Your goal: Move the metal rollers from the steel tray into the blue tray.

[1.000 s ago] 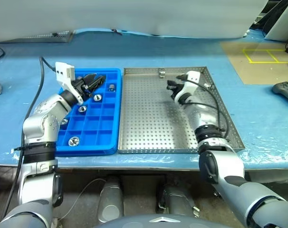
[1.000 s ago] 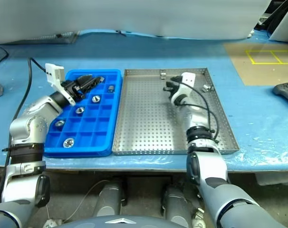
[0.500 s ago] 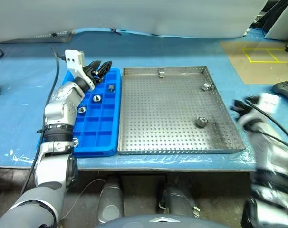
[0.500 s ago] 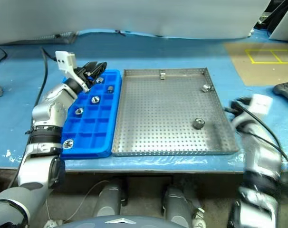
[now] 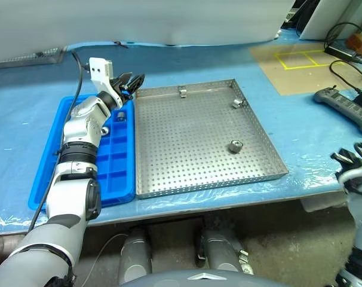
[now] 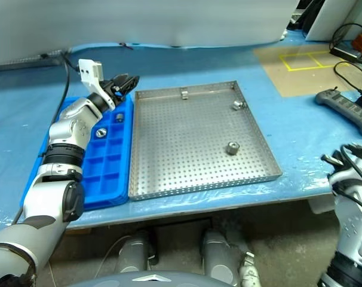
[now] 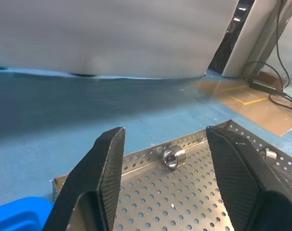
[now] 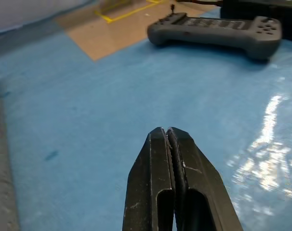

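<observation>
Lying flat, steel tray [image 5: 199,140] lengthwise ahead

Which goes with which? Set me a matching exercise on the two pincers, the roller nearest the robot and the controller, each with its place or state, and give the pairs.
Things:
1. left pincer
2. right pincer
3. metal roller nearest the robot
4. grey controller

Places or states:
A. lies on the table cover, far right
B. open, at the far corner where the blue tray meets the steel tray
C. shut and empty, off the steel tray's right side
D. lies on the steel tray's perforated floor

Pairs: 1-B, 2-C, 3-D, 4-A
</observation>
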